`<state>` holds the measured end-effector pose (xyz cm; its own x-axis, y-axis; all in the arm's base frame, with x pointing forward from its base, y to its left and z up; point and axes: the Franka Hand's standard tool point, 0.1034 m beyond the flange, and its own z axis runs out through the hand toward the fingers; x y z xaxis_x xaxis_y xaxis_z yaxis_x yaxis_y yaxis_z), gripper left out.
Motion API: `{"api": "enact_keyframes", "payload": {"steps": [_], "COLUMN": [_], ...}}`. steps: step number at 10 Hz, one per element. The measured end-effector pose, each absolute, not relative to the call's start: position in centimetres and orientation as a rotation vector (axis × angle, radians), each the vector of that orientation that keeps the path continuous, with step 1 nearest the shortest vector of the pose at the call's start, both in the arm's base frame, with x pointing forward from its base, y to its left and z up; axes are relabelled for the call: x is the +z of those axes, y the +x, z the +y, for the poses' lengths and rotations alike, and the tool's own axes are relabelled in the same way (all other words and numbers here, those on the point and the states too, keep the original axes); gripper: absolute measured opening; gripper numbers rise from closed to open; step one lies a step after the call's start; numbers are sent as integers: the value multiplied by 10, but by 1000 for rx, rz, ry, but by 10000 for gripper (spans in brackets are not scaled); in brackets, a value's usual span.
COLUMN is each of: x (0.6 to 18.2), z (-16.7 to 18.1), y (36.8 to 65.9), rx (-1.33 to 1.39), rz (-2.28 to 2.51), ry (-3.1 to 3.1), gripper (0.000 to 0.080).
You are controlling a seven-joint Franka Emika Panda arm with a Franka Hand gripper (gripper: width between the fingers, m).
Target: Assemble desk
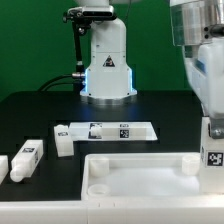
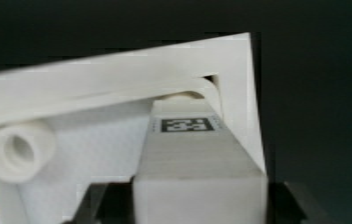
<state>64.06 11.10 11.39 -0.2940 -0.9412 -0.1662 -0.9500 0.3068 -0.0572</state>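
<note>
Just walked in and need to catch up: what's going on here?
The arm's gripper grips a white tagged leg, holding it upright at the tabletop corner on the exterior view's right. Whether it sits in a socket is unclear. Other legs lie loose at the exterior view's left.

The black tabletop (image 1: pixel 40 110) carries the robot base (image 1: pixel 105 72) at its far edge. The marker board (image 1: pixel 112 130) lies mid-surface, with a short leg (image 1: pixel 63 141) just beside it. A tagged leg (image 1: pixel 28 156) and a third leg (image 1: pixel 3 165) lie near the edge at the exterior view's left. The rimmed desk panel (image 1: pixel 140 180) lies along the near edge.
</note>
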Motion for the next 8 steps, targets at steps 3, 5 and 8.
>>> {"api": "enact_keyframes", "payload": {"steps": [3,5,8], "x": [115,114,114], "z": [112,113,114], "y": [640,643,643], "rx": [61,-21,-47], "rz": [2196,1700,1413], "ry": [-2012,-2427,-2608], "gripper": [385,633,649]}}
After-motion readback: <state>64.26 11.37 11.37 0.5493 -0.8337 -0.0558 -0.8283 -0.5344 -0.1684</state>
